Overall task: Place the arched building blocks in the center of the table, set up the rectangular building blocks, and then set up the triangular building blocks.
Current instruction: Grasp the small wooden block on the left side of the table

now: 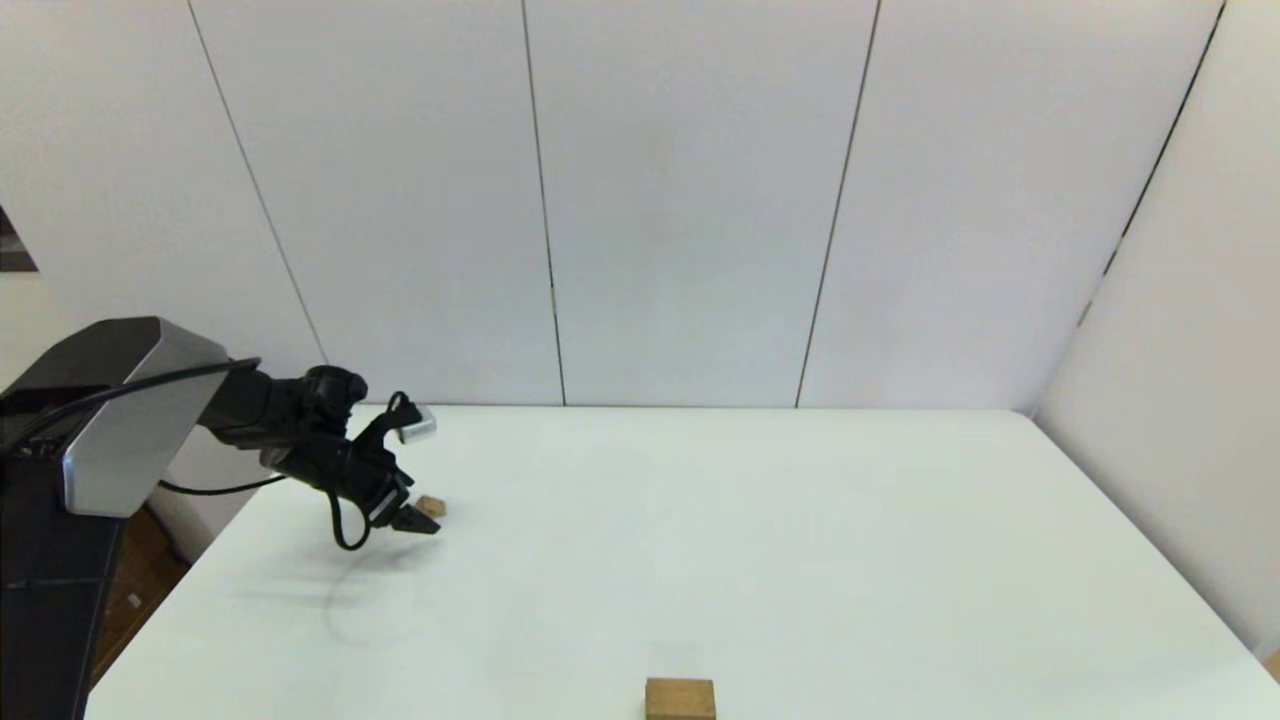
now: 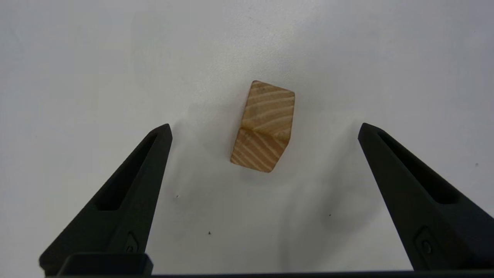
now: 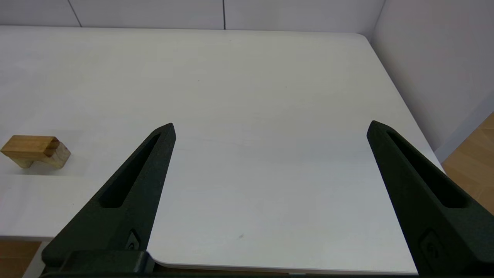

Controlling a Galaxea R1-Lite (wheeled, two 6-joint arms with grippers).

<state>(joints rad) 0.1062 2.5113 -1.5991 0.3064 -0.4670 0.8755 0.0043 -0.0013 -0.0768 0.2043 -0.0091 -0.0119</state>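
Observation:
The triangular building block, a small light wooden wedge, lies on the white table at the far left. My left gripper hovers just above it, open, and the wedge sits between the spread fingers without touching them. The arched building block rests near the table's front edge at the middle, its notch facing down. My right gripper is open and empty above the front right of the table, out of the head view. The rectangular building block lies on top of the arched block.
White wall panels stand behind the table and along its right side. The table's rounded front corner and bare wooden floor show past the right gripper. The left arm's grey link overhangs the table's left edge.

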